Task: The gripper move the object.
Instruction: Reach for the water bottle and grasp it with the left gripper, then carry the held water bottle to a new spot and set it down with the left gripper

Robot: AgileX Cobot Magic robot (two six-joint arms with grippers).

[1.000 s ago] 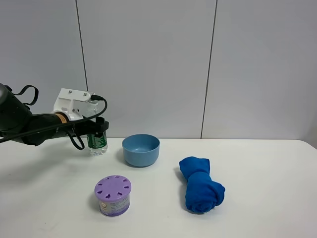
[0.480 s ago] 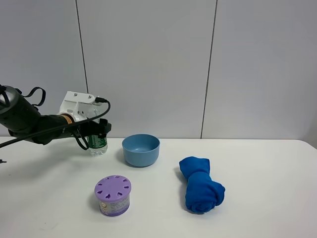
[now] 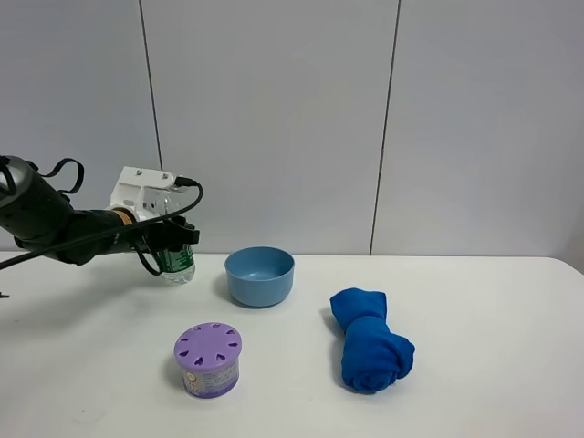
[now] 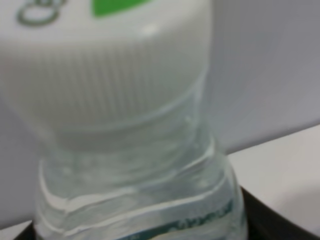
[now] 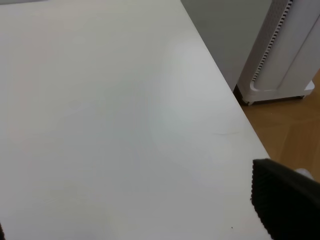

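Note:
The object is a small clear water bottle with a green label, at the back left of the white table, left of the blue bowl. My left gripper is shut on its upper part, so the cap is hidden in the exterior view. The bottle's base is at or just above the tabletop; I cannot tell which. In the left wrist view the white cap and clear neck fill the frame between the black jaws. My right gripper is out of the exterior view. One of its black fingertips shows over bare table, with the jaws wide apart.
A blue bowl stands just right of the bottle. A purple round container stands in front of them. A rolled blue cloth lies right of centre. The right wrist view shows the table's edge, a wooden floor and a white appliance.
My left arm has shifted slightly right and up with the jaws still on the bottle. The bottle has hardly moved and now leans a little.

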